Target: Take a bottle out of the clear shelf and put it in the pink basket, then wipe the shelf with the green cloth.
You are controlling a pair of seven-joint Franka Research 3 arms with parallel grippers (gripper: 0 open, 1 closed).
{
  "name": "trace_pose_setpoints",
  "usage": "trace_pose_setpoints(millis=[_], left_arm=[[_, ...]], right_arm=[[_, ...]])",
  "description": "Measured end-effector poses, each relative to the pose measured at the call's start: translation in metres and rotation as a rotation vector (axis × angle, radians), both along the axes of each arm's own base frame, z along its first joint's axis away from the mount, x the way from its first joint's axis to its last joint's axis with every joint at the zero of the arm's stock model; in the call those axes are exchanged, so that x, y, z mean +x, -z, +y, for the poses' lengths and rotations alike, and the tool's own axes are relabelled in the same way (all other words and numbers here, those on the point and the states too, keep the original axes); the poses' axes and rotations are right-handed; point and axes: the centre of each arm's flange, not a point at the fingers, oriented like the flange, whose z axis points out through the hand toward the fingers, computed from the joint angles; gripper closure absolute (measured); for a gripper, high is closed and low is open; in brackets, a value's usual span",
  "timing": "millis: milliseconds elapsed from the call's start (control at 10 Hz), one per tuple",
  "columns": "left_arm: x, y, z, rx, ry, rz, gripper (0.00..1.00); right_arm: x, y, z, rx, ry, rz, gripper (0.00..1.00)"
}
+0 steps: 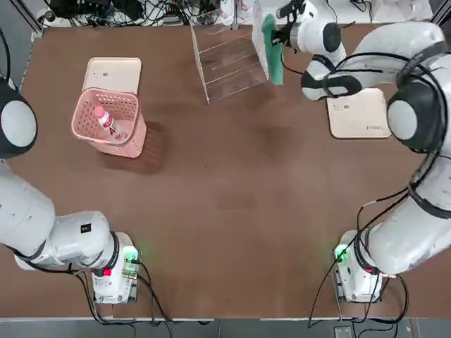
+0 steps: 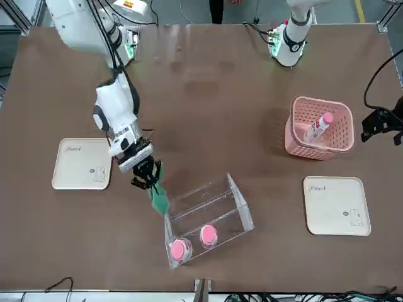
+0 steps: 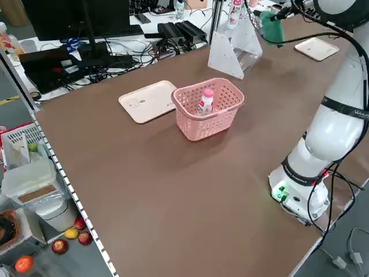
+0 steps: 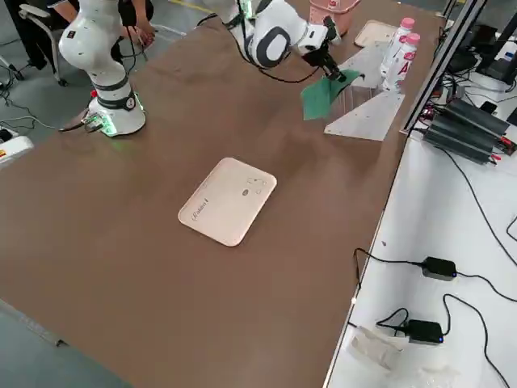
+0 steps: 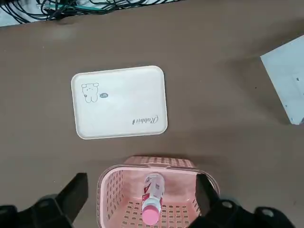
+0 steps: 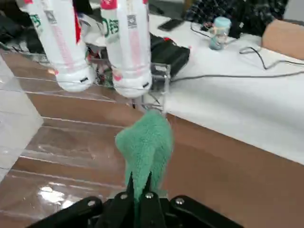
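The brown surface (image 1: 239, 211) carries the clear shelf (image 1: 229, 63) at its far edge, the pink basket (image 1: 113, 123) on the robot's left side, and two cream trays: one (image 1: 113, 74) just behind the basket, one (image 1: 359, 113) on the right side. Two bottles (image 2: 192, 242) with pink caps remain in the shelf. One bottle (image 1: 107, 121) lies tilted inside the pink basket. The right hand (image 1: 282, 32) is at the right end panel of the shelf; its fingers are closed tightly on the green cloth (image 1: 271, 49), which hangs down beside that panel. The left hand (image 5: 142, 209) hovers above the basket with its fingers spread wide and holds nothing.
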Motion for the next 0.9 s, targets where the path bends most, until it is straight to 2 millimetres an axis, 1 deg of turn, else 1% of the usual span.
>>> trace_pose_setpoints(millis=[100, 200, 300, 500, 600, 700, 800, 900], left_arm=[[0.000, 0.000, 0.000, 0.000, 0.000, 0.000, 0.00], [0.000, 0.000, 0.000, 0.000, 0.000, 0.000, 0.00], [0.000, 0.000, 0.000, 0.000, 0.000, 0.005, 0.00], [-0.001, 0.001, 0.001, 0.000, -0.002, 0.013, 0.00], [-0.001, 0.001, 0.003, 0.000, -0.006, 0.013, 0.00], [-0.001, 0.001, 0.005, 0.000, -0.009, 0.014, 0.00], [-0.001, 0.002, 0.005, 0.000, -0.008, 0.014, 0.00], [-0.001, 0.002, 0.003, 0.000, -0.006, 0.015, 0.00]], right_arm=[[-0.005, -0.012, 0.001, -0.075, 0.051, 0.061, 0.97], [-0.009, -0.018, -0.001, -0.136, 0.095, 0.116, 0.97], [-0.011, -0.020, -0.008, -0.184, 0.135, 0.170, 0.97], [-0.012, -0.019, -0.028, -0.242, 0.228, 0.305, 0.97], [-0.009, -0.032, -0.040, -0.248, 0.273, 0.409, 0.97], [-0.004, -0.056, -0.056, -0.236, 0.272, 0.522, 0.97], [0.002, -0.079, -0.080, -0.218, 0.242, 0.608, 0.97], [0.008, -0.092, -0.107, -0.198, 0.194, 0.672, 0.97]])
